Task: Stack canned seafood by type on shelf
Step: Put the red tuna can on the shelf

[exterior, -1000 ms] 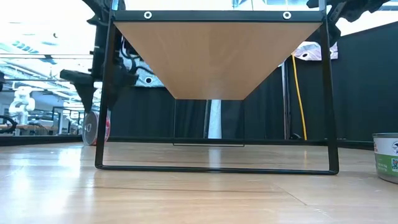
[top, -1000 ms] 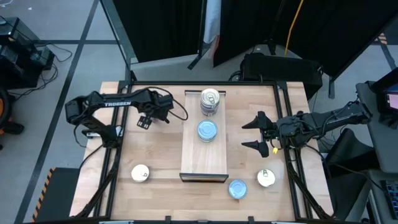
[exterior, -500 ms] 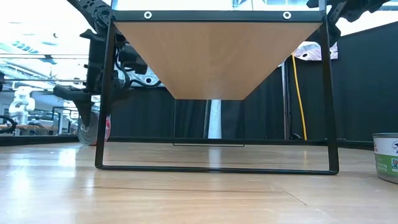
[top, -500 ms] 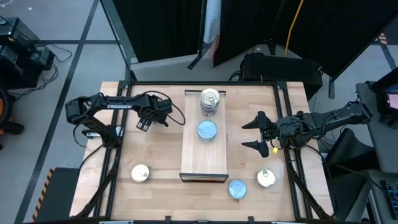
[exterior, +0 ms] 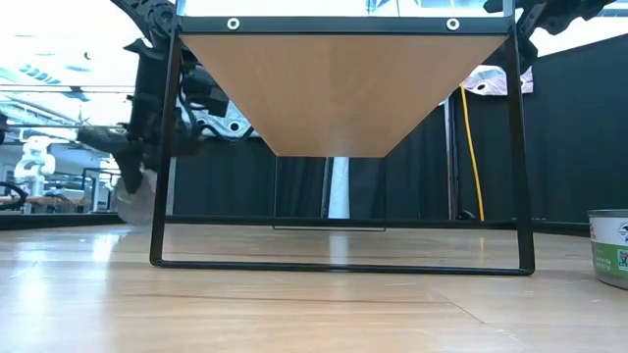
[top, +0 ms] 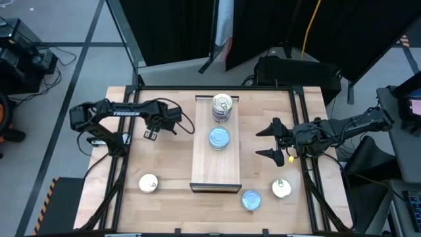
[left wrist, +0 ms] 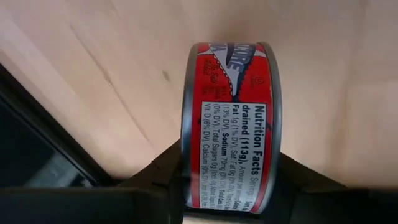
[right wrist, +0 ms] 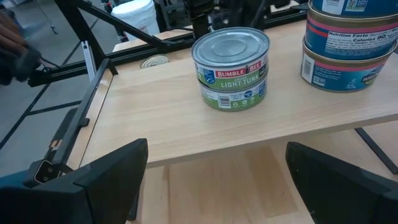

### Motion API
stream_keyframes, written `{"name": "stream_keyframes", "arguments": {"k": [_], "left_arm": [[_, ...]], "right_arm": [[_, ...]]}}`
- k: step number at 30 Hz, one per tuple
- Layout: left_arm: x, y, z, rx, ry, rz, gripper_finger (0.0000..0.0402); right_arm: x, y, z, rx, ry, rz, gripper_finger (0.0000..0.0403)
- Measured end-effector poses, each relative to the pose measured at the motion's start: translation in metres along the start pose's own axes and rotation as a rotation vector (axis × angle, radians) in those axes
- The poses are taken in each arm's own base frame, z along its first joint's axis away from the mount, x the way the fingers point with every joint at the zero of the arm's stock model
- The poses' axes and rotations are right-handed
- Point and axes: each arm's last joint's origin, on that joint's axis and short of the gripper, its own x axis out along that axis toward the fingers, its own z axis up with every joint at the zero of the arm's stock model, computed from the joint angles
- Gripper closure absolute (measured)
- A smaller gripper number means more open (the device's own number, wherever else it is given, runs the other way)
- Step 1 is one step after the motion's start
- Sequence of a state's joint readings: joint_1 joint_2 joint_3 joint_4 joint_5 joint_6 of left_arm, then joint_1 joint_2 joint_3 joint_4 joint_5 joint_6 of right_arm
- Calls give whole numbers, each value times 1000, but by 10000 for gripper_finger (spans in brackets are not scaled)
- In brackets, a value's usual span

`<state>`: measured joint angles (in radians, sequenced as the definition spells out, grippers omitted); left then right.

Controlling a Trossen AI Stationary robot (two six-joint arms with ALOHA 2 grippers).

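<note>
Left wrist view: red tin [left wrist: 230, 124] on its edge between the left gripper [left wrist: 227, 186] jaws, clamped at the desk's [top: 164, 158] left side. Right gripper [top: 271, 139] waits wide, empty. Step: pickup. Next, likely: carry it to the shelf [top: 214, 168] and stack by type.

My left gripper [top: 150, 133] has lowered a little and its jaws have narrowed around a red-labelled tin [left wrist: 231, 124]; whether it's firmly clamped, I can't quite tell.
</note>
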<state>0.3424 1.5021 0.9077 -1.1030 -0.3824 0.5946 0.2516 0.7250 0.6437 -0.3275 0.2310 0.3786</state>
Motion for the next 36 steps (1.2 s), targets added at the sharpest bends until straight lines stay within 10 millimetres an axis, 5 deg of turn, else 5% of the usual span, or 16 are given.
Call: {"name": "stream_keyframes", "arguments": {"k": [5,9,17,23,28,36], "left_arm": [[-39,-14,-6,-163,61,-138,261],[-90,-24,-11,-338,-76,-213,261],[-211,-50,-45,-558,-674,-389,261],[-270,-65,-50,-542,-1256,-472,256],[-291,-76,-25,-451,-1468,-373,253],[-274,-94,53,-554,-1366,-225,251]], "right_arm": [[0,0,0,-3,0,0,28],[0,0,0,-10,0,-1,28],[0,0,0,-10,-3,-3,28],[0,0,1,-11,-12,-4,28],[0,0,1,-15,-11,-6,28],[0,0,1,-31,-16,-5,28]]}}
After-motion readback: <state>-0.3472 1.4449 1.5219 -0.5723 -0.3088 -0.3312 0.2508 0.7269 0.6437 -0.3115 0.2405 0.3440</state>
